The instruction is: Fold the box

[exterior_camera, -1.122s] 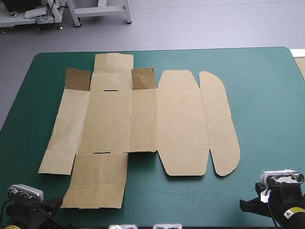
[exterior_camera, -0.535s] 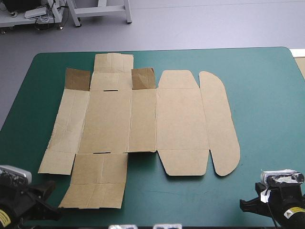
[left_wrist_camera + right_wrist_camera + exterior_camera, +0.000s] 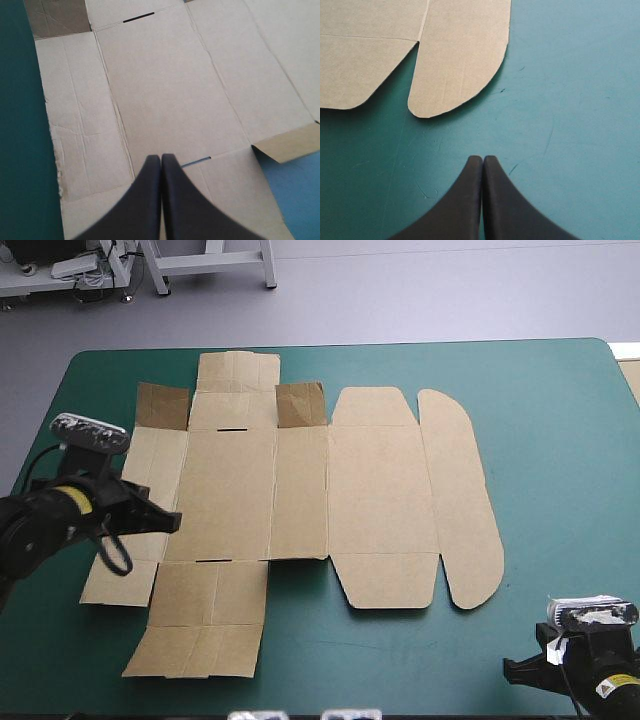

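Observation:
The brown box (image 3: 300,490) lies flat as a cut sheet on the teal-green cover, its rounded lid flap (image 3: 465,500) toward the right. Two darker corner flaps (image 3: 300,405) at its far side stand slightly raised. My left gripper (image 3: 172,524) hovers over the sheet's left panels, shut and holding nothing; in the left wrist view its tip (image 3: 161,158) sits above a slot near the middle panel (image 3: 165,90). My right gripper (image 3: 512,670) stays at the table's near right corner, shut. The right wrist view shows it (image 3: 483,159) over bare cover, short of the rounded flap (image 3: 460,55).
A wide stretch of teal-green cover (image 3: 560,440) lies to the right of the box. The near-left flaps (image 3: 200,635) reach close to the table's front edge. A pale strip (image 3: 632,375) shows past the table's right edge.
My left arm has risen from the near left corner and moved forward over the box's left panels. The box and the right arm have stayed put.

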